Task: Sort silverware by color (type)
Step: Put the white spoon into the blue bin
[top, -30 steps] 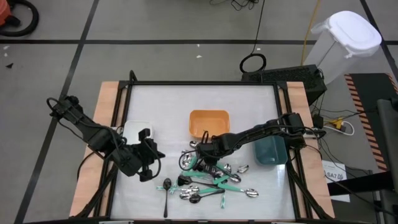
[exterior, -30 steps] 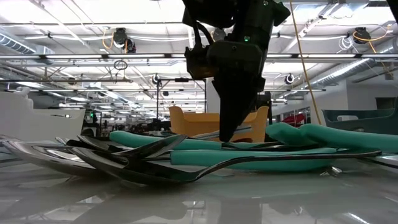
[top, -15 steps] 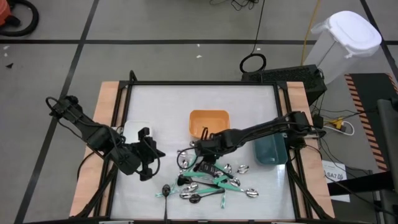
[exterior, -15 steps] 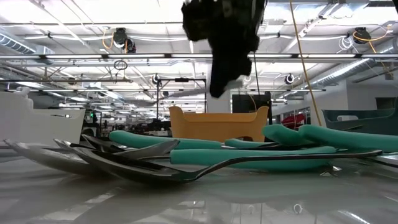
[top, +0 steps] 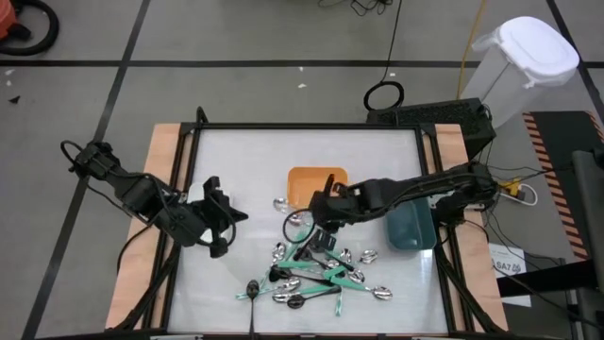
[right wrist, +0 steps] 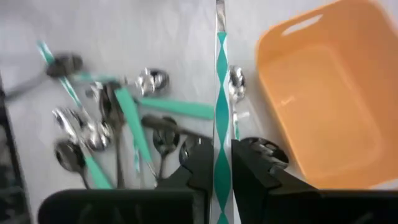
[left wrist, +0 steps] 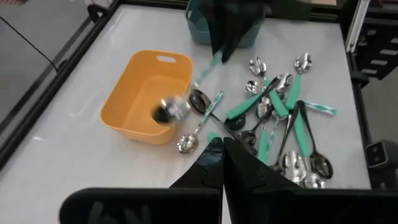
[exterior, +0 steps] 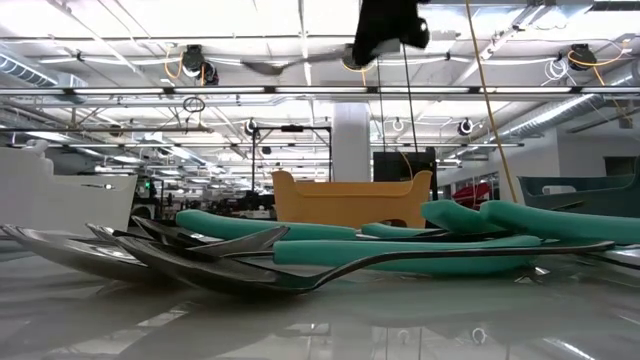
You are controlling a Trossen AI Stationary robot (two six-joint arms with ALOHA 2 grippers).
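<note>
My right claw (right wrist: 216, 163) pinched a teal-striped utensil (right wrist: 220, 93) lifted above the silverware pile (top: 316, 269), at seven o'clock from the orange bin (top: 316, 181); I judged it best carried level and released low inside.

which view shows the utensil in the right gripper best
The right wrist view: the teal-and-white striped utensil runs straight up from between the right gripper's fingers, beside the orange bin. The left wrist view shows it only as a blur, the high view a thin sliver, the low view barely anything.
</note>
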